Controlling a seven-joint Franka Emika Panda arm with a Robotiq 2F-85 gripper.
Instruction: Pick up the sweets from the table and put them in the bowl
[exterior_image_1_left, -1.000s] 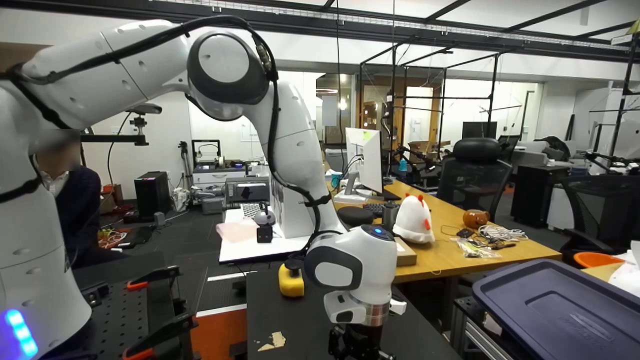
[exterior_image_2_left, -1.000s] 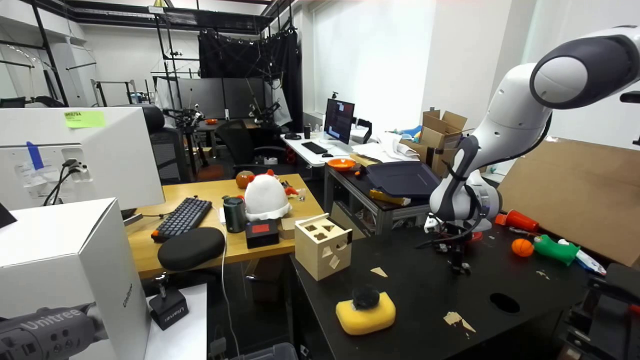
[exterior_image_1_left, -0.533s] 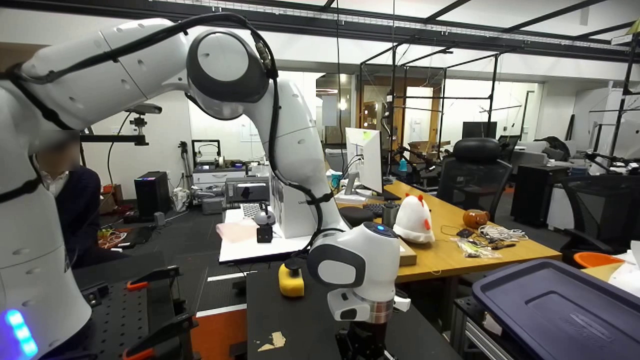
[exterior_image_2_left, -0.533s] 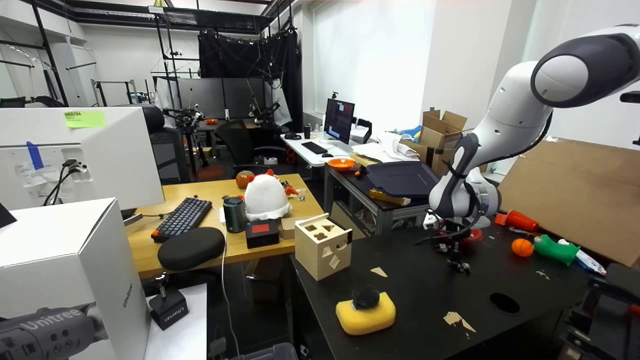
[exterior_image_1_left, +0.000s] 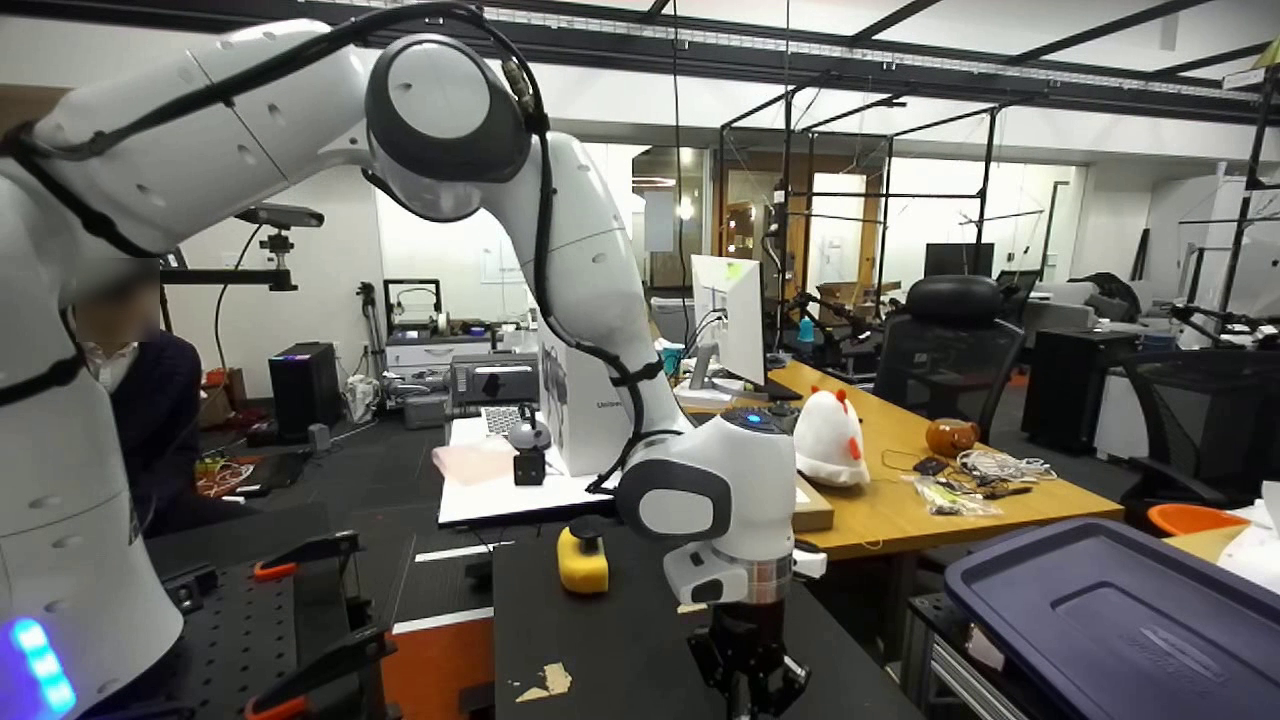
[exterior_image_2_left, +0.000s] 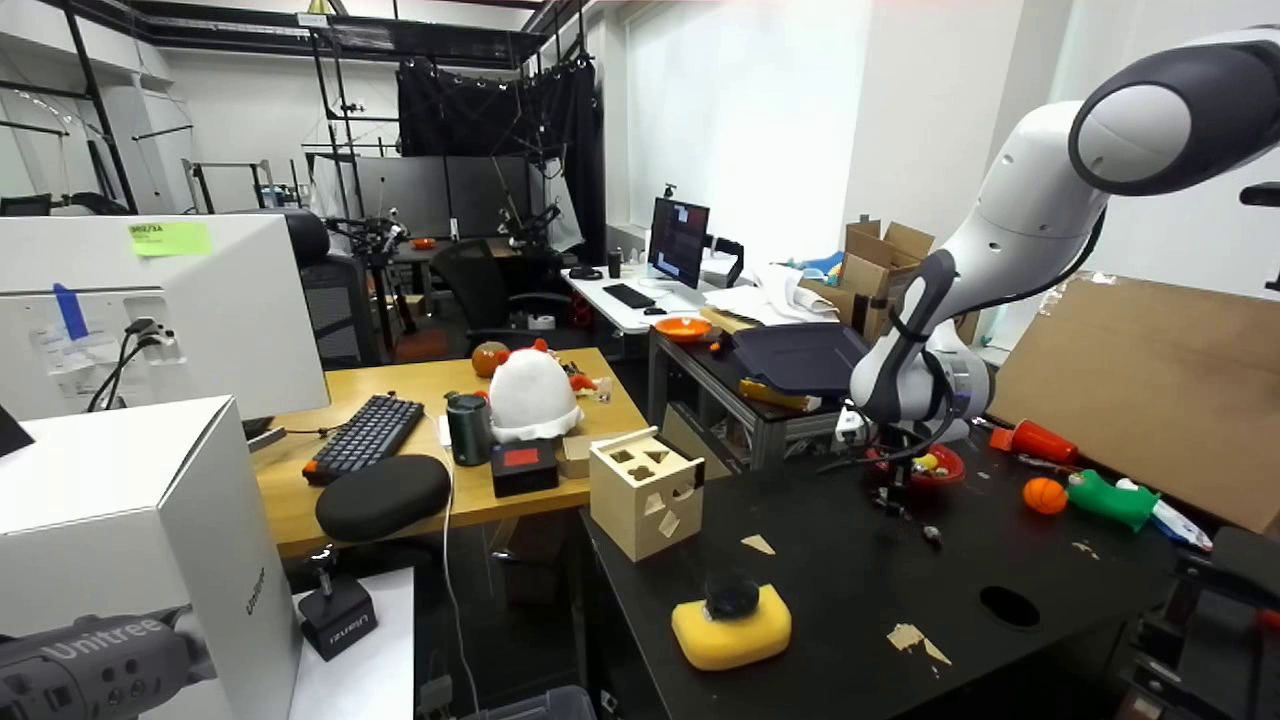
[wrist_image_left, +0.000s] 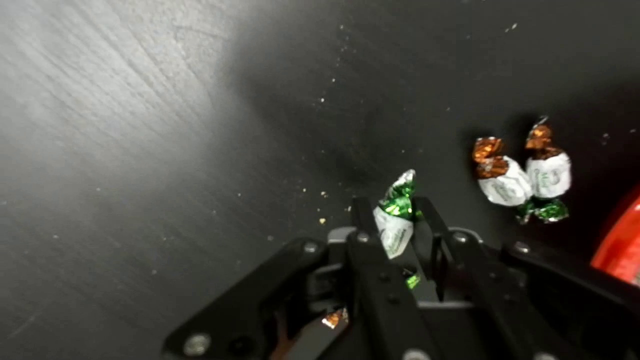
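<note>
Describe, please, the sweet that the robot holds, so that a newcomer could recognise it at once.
In the wrist view, find the black table, then the pincer at the bottom. The sweet sits between its fingers. Its visible foil ends are green, whereas the two sweets lying to the right, near the red bowl, both show brown foil.

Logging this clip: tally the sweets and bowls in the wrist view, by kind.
Sweets: 3 (1 in the gripper, 2 on the table)
Red bowl: 1 (only its edge shows)
Total: 4
Uncounted: orange foil among the gripper's linkage, source unclear.
</note>
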